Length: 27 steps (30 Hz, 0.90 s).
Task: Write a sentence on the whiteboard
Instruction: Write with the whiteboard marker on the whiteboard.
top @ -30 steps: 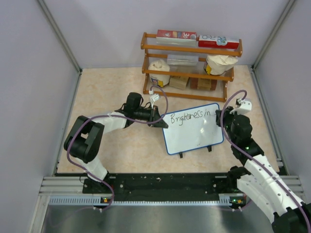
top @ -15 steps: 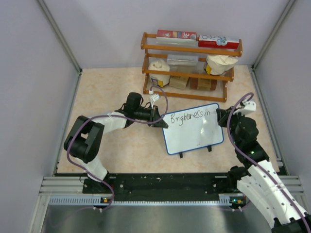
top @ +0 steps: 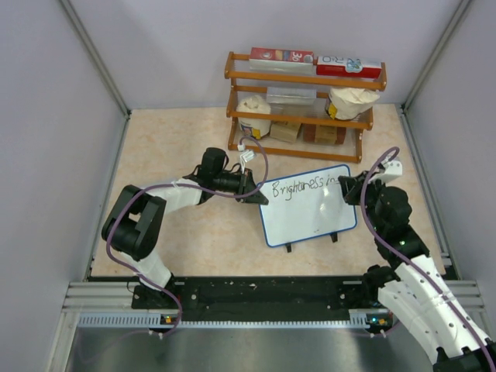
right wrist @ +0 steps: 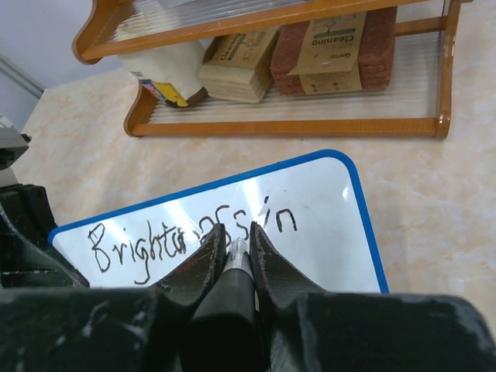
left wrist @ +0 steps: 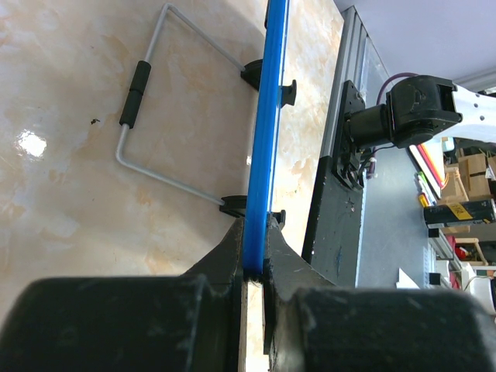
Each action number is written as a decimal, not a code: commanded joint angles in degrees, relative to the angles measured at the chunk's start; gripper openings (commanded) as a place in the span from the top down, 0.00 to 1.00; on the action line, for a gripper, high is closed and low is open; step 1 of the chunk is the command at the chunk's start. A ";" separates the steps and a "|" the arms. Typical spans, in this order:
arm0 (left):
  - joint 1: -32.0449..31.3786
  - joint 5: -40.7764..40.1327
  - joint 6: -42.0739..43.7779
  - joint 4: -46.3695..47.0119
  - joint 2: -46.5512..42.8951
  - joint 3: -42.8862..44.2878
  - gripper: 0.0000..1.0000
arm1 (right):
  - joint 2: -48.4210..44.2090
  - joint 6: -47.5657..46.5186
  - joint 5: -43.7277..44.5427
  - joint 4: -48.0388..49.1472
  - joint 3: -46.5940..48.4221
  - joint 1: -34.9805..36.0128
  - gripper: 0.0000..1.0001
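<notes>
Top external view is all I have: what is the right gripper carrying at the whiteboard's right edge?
Observer: A black marker, clamped in the right gripper, tip pointing at the whiteboard beside the word "in".
Operator: And the left gripper, is it gripping the board or just resting beside it?
Observer: Gripping. The left gripper is shut on the blue rim, with the board edge-on between its fingers.
</notes>
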 commanded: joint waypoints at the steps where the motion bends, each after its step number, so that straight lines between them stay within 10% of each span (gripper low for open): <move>1: -0.66 -9.66 8.19 -3.51 0.72 -1.37 1.00 | 0.40 0.13 -3.88 1.61 1.88 -0.44 1.00; 27: -0.74 -9.57 8.10 -3.25 1.16 -1.28 1.00 | 8.67 -5.76 -3.36 16.38 1.17 21.62 1.00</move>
